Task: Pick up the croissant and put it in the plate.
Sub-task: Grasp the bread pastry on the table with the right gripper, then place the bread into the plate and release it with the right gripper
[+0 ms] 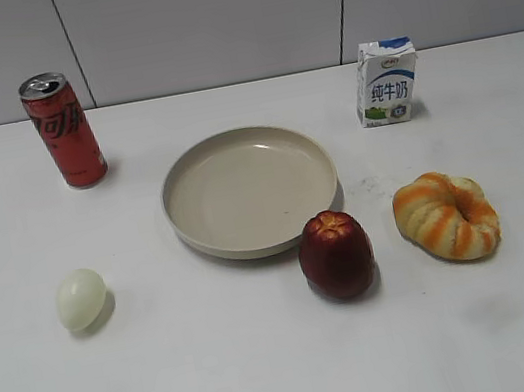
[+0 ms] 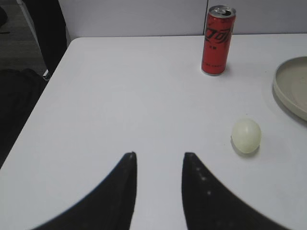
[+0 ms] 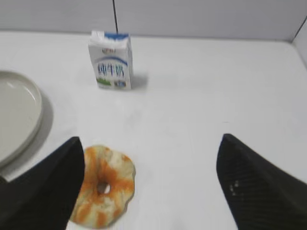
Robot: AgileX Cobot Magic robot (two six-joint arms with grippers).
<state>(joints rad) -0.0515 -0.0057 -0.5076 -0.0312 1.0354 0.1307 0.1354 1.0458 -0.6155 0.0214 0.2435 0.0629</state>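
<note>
The croissant (image 1: 446,215), a ring-shaped roll with orange and cream stripes, lies on the white table to the right of a dark red apple (image 1: 335,254). The beige plate (image 1: 179,185) sits empty at the table's middle. In the right wrist view the croissant (image 3: 103,186) lies just inside my right gripper's left finger; the right gripper (image 3: 148,146) is wide open and empty above the table. My left gripper (image 2: 158,155) is open and empty over bare table, left of the egg (image 2: 246,135). Neither gripper shows in the exterior view.
A red soda can (image 1: 64,129) stands at the back left, a milk carton (image 1: 386,82) at the back right. A pale egg (image 1: 81,298) lies at the front left. The plate's edge shows in both wrist views (image 2: 288,91) (image 3: 29,120). The table's left edge (image 2: 36,110) is near the left gripper.
</note>
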